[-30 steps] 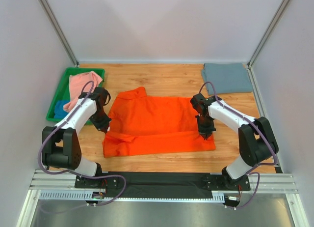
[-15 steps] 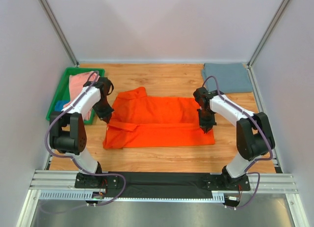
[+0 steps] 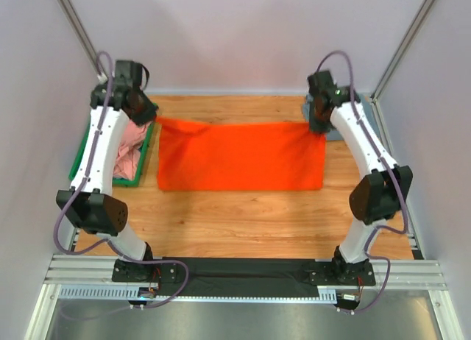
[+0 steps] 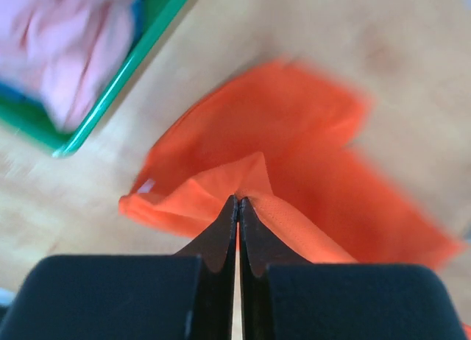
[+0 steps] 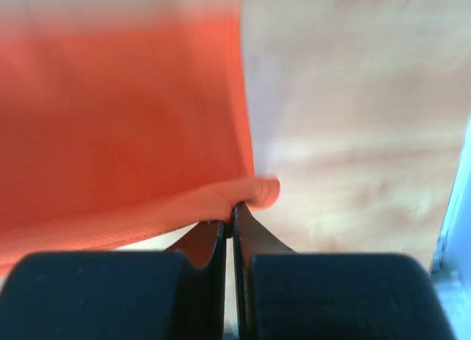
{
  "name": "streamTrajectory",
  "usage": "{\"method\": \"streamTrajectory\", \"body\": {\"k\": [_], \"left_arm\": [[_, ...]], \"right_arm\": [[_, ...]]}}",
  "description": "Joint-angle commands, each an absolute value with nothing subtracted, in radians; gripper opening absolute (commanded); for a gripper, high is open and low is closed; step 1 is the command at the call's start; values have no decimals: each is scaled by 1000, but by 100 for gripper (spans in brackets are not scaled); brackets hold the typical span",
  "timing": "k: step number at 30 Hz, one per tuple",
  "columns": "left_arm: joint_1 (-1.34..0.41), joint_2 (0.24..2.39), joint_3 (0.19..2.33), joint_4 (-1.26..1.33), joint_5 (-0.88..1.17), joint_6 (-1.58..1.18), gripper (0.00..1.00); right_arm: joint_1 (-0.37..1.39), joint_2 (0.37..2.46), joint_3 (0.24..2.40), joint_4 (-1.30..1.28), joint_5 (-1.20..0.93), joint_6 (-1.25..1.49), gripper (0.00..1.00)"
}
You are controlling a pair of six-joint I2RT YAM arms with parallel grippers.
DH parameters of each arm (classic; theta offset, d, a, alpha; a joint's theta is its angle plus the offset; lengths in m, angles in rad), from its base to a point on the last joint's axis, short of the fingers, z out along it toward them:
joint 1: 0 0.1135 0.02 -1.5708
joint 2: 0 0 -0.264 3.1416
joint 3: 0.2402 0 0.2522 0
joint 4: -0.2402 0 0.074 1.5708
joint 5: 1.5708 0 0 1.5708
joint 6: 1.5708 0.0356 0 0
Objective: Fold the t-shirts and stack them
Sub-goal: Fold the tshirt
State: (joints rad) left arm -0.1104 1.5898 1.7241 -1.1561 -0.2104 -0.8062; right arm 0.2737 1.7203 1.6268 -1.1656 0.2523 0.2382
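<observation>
- The bright orange cloth t-shirt (image 3: 239, 157) hung stretched between my two grippers. Its far edge was lifted at their fingertips, and the rest draped down towards the arm bases onto the wooden table (image 3: 243, 222) beneath them.
- The left gripper (image 4: 237, 202) was clamped on a bunched fold at one corner. The right gripper (image 5: 232, 207) was clamped on the very hem of the other corner.
- My main worry was the right pinch: so little cloth showed past the fingertips that a sideways tug could pull it free and collapse the spread.
- The gathered cloth at the left fingertips could carry a crease into the fold.
- The green plastic tray (image 3: 144, 162), holding a salmon pink shirt (image 3: 126, 152), sat just below and outside the left gripper. I judged that a low swing could snag its rim.
- Both arms were extended far forward and high, nearly straight, with the wrists tipped down and the grippers well apart.
</observation>
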Motion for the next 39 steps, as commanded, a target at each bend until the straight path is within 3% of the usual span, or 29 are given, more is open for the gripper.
{"method": "streamTrajectory", "body": {"k": [1, 3, 4, 6, 8, 11, 17, 21, 25, 29, 32, 35, 39], "left_arm": [[-61, 1679, 2142, -1058, -164, -858, 0], [-66, 1762, 2381, -1063, -140, -847, 0], [-66, 1782, 2564, -1063, -137, -851, 0], [-66, 1752, 2612, -968, -112, -862, 0], [-66, 1631, 2466, -797, -100, -883, 0], [-66, 1545, 2321, -704, -81, -881, 0], [-66, 1488, 2251, -778, -46, -810, 0], [-66, 1336, 1967, -784, -57, -767, 0], [-66, 1101, 1533, -775, -101, -749, 0], [-66, 959, 1272, -837, -149, -732, 0], [-66, 884, 1142, -885, -178, -710, 0], [-66, 833, 1049, -923, -181, -719, 0], [-66, 805, 982, -946, -189, -749, 0]], "right_arm": [[164, 1886, 2265, -1196, 454, 196, 0], [131, 1930, 2524, -1224, 421, 175, 0], [118, 1884, 2586, -1116, 394, 175, 0], [109, 1777, 2483, -941, 348, 135, 0], [109, 1604, 2251, -667, 296, 123, 0], [110, 1500, 2154, -540, 189, 97, 0], [109, 1439, 2054, -685, 190, 58, 0], [109, 1260, 1763, -758, 207, 107, 0], [123, 1126, 1408, -872, 225, 159, 0], [158, 1062, 1224, -1034, 244, 193, 0], [169, 1042, 1128, -1138, 206, 247, 0], [248, 1071, 1193, -1236, 221, 313, 0], [250, 1112, 1163, -1281, 42, 432, 0]]}}
